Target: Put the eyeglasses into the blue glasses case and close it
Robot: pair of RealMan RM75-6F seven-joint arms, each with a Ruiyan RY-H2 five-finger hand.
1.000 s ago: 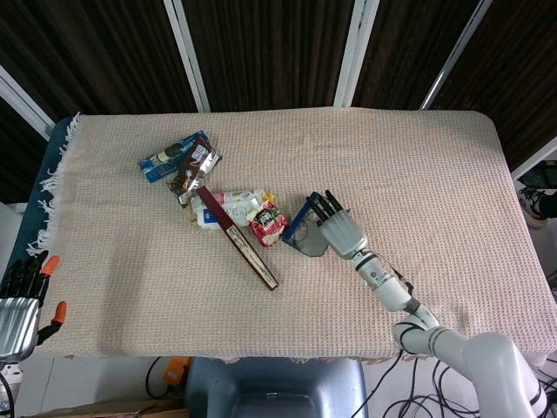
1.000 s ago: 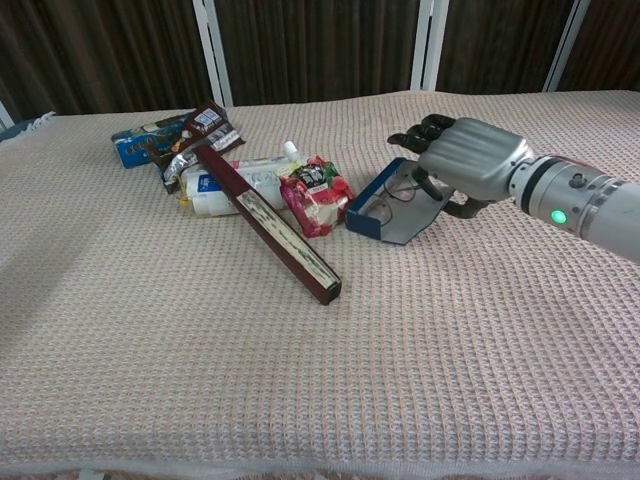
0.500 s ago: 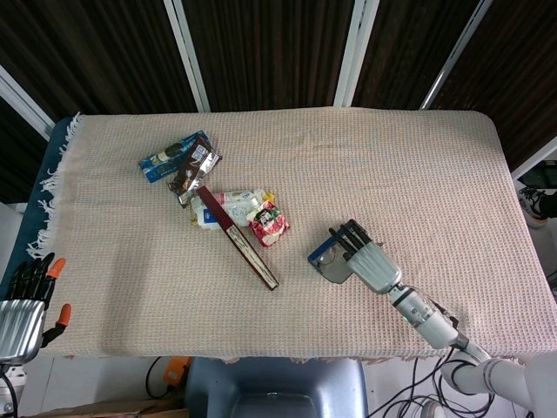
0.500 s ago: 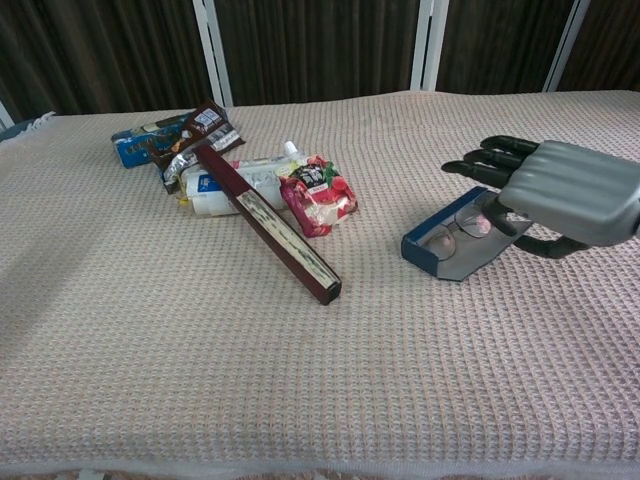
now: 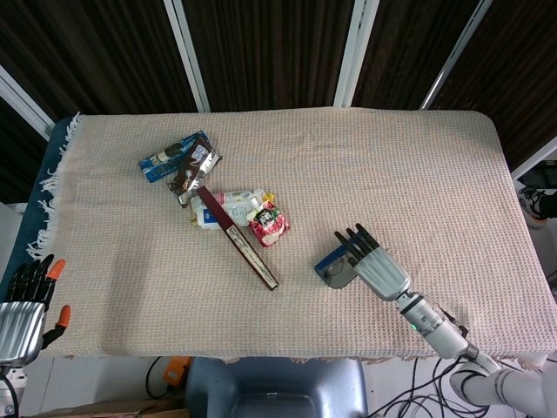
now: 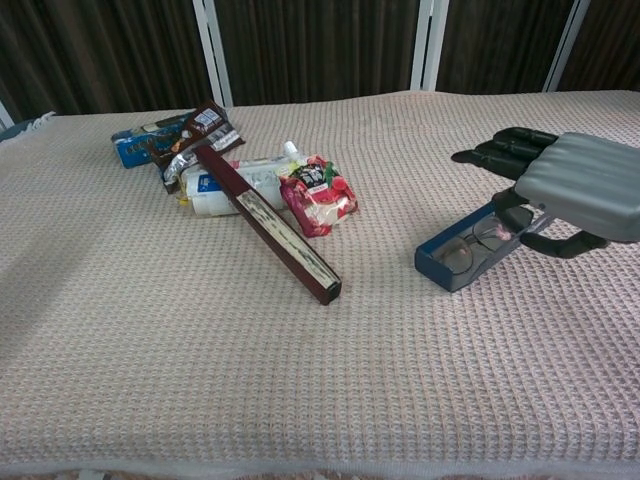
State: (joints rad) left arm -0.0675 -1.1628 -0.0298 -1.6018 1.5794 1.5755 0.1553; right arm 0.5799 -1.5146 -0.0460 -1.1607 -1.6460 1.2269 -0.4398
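Robot test bench in an indoor lab or demonstration room. A rectangular table covered by a beige waffle-weave cloth stands before dark wood-slat wall panels divided by white vertical strips. Loose black cables hang below the front edge of the table beside a grey seat.

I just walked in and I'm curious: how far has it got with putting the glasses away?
Done, it seems: the eyeglasses already lie inside the blue glasses case. In hand: the right hand is at the far end of the case, its lid looking partly raised but not shut. Left: closing the case. The left hand hangs idle off the table edge.
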